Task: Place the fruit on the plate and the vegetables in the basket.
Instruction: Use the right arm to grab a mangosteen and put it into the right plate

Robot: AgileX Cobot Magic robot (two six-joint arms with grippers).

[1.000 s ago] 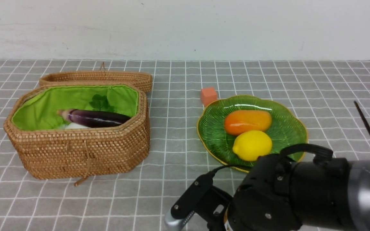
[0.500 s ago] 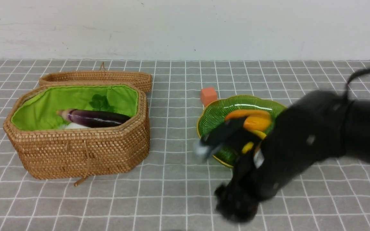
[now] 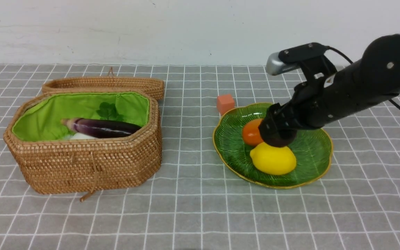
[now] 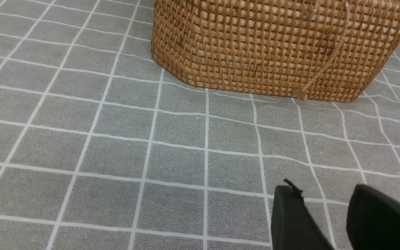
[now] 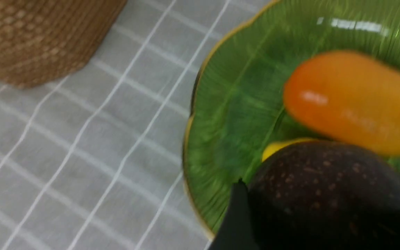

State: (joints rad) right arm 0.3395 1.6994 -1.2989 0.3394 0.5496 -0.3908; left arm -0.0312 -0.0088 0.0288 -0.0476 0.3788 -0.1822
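Note:
My right gripper point(image 3: 278, 134) hangs just over the green plate point(image 3: 311, 152), shut on the dark maroon-brown round fruit point(image 5: 325, 187), which fills the space between its fingers. On the plate lie the yellow lemon point(image 3: 273, 159) and the orange fruit point(image 3: 251, 132), partly hidden behind the gripper. In the wicker basket point(image 3: 89, 163) lies the purple eggplant point(image 3: 102, 127) over the white radish point(image 3: 80, 136), whose green leaves point(image 3: 109, 111) show behind. My left gripper point(image 4: 325, 189) hovers low over the cloth in front of the basket point(image 4: 273, 45), open and holding nothing.
The basket's wicker lid point(image 3: 106, 85) lies right behind it. A small orange cube point(image 3: 225, 102) stands at the plate's far left rim. A grey cloth with a white grid covers the table, and a white wall closes off the back.
My right arm has swung from the near front edge up and across to above the plate, carrying the dark fruit. The basket and its contents have not moved.

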